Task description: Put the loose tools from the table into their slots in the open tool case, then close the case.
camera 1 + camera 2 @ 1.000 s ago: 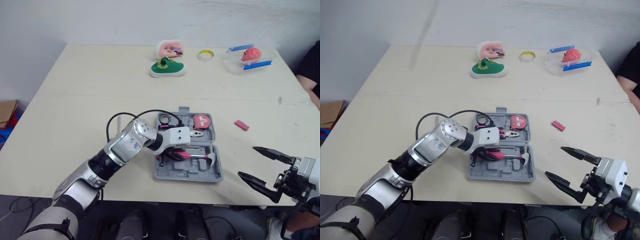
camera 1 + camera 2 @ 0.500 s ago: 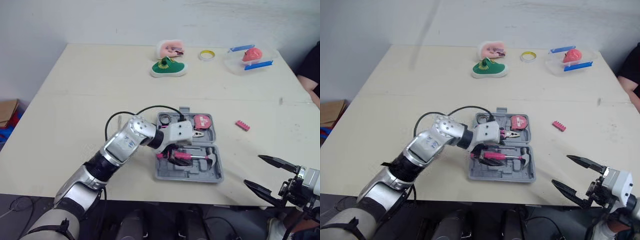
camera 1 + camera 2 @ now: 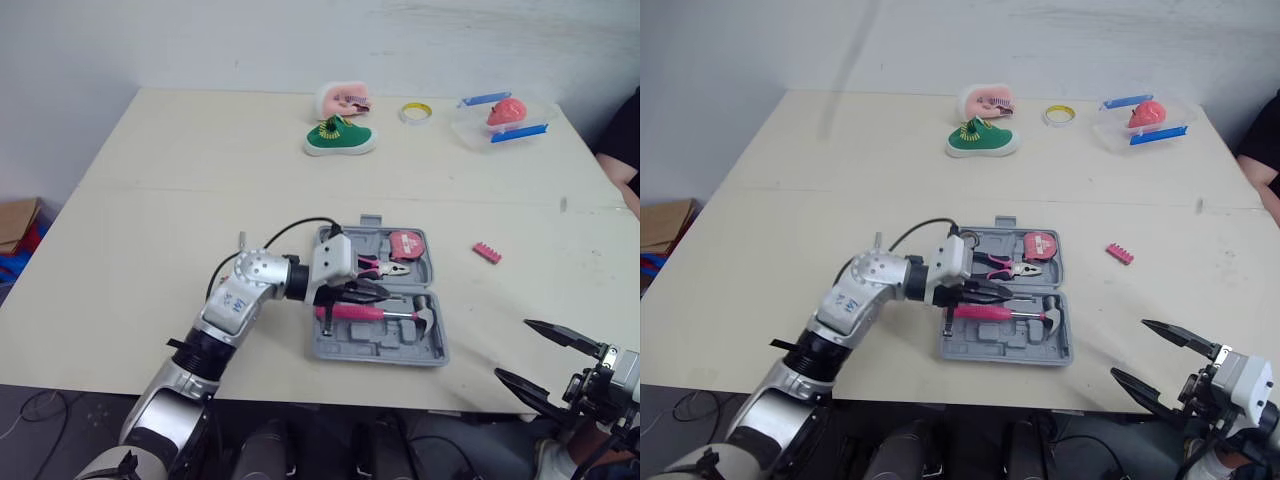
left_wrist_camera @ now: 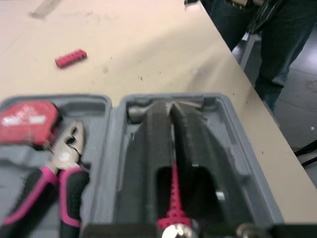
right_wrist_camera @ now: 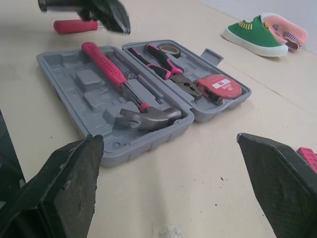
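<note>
The grey tool case [image 3: 376, 354] lies open near the table's front edge. A pink-handled hammer [image 3: 372, 312] lies in its front half. The back half holds pliers [image 3: 378, 266] and a red tape measure [image 3: 405, 243]. My left gripper [image 3: 368, 291] hovers just over the hammer's handle [image 4: 173, 191], its fingers [image 4: 151, 148] shut and holding nothing. A red handle [image 5: 74, 26] lies on the table beside the case, behind that gripper. A pink bit strip [image 3: 486, 252] lies loose to the right of the case. My right gripper [image 3: 548, 352] hangs open off the table's front right edge.
At the table's far side are a green shoe [image 3: 340, 137], a pink shoe [image 3: 340, 98], a yellow tape roll [image 3: 413, 110] and a clear box [image 3: 500, 118] holding something red. A person's dark sleeve [image 3: 626, 150] shows at the right edge.
My left arm has risen a little, and its fingers now hover over the hammer's handle. My right gripper has sunk toward the front right corner.
</note>
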